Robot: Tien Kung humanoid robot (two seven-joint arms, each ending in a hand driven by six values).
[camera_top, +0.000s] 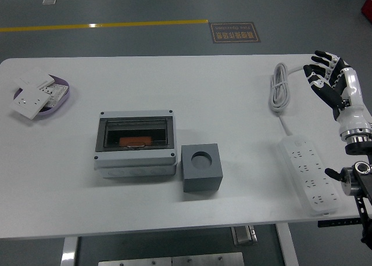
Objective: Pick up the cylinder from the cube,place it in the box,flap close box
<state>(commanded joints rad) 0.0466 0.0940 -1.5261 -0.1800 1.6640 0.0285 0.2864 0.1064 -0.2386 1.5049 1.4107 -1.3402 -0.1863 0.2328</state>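
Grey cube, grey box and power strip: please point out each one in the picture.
grey cube (202, 174), head view, front face.
grey box (135, 157), head view, front rim.
power strip (306, 172), head view, middle sockets.

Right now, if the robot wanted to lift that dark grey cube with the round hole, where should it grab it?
Probably from above, pinching the flat near and far faces of the dark grey cube: it sits upright, and the grey plastic box crowds its left side.

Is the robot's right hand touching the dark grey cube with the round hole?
Apart. The head view shows the right hand open at the table's far right, cube near the centre.
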